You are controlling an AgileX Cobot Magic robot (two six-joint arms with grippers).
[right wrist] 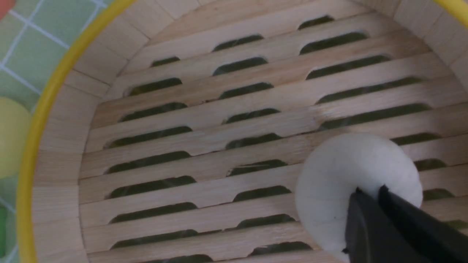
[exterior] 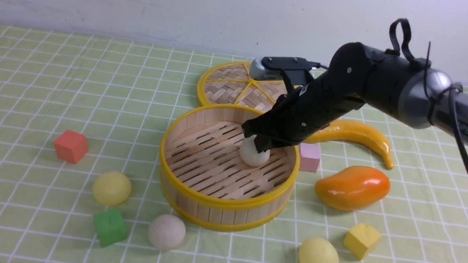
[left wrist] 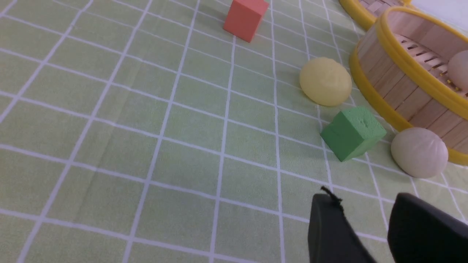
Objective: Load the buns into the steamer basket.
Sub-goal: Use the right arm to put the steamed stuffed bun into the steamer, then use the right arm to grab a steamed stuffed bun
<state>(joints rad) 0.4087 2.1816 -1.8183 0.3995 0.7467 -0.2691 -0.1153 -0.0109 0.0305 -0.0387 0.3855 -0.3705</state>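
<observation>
1. Steamer basket [exterior: 225,203], centre frame: white bun [exterior: 253,156] down on its slats
2. Right gripper [exterior: 260,145] pinched together on that bun's top; placing step, next: release, lift clear
3. Left gripper [left wrist: 365,204] fingers apart, empty
4. Lower frame: yellow bun [exterior: 111,188], beige bun [exterior: 166,232], second yellow bun [exterior: 318,257] waiting outside

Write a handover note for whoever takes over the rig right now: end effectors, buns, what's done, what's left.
Left end effector: open, empty, above the cloth near the beige bun.
Right end effector: shut, tips on top of the white bun, inside the basket.
Done: white bun is in the basket.
Left: three buns on the cloth. The left yellow bun and the beige bun are front-left of the basket; the right yellow bun is front-right.
</observation>
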